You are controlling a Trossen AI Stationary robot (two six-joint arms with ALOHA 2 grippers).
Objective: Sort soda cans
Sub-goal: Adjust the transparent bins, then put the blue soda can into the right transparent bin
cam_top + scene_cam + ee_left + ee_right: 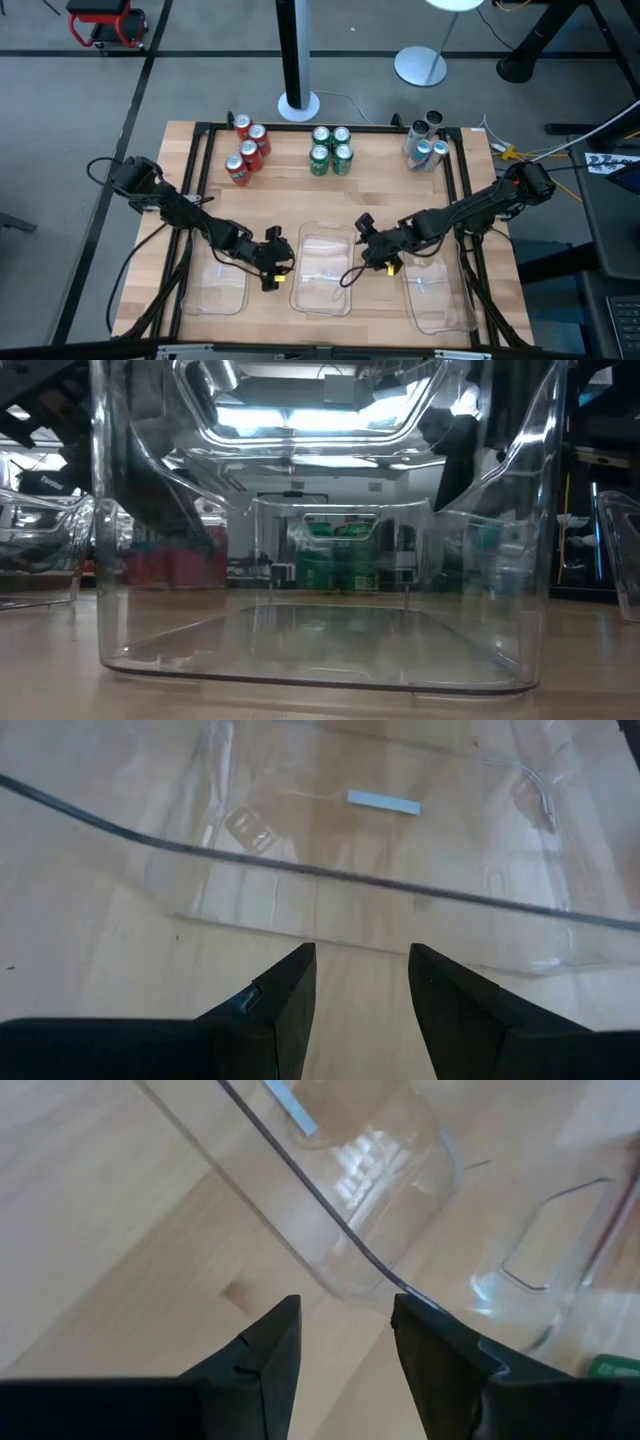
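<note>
Overhead first: we see all cans upright at the far edge of the table (pixel 330 200), in three clusters: red cans (pixel 248 149) far left, green cans (pixel 331 150) centre, silver-blue cans (pixel 426 142) far right. Three clear trays sit at the near edge: left tray (pixel 215 285), middle tray (pixel 325 272), right tray (pixel 440 295). The left gripper (pixel 272 262) hangs low between the left and middle trays; the right gripper (pixel 374 250) sits between the middle and right trays. Every can lies well apart from both grippers, straight out toward the far edge, axes vertical. We judge the left arm nearer the red cans and the right arm nearer the silver-blue ones; the green set is about equal. Both arms stretch inward, elbows out, wrists pitched down.

Low view: green cans (pixel 335 560) and red cans (pixel 165 568) show dimly through the middle tray (pixel 320 660); the grippers are unclear.

Left wrist view: the left gripper (pixel 362 982) has its fingers parted, nothing between, aimed at a tray rim (pixel 300 868).

Right wrist view: the right gripper (pixel 345 1332) is likewise parted and empty, over a tray corner (pixel 350 1245).
</note>
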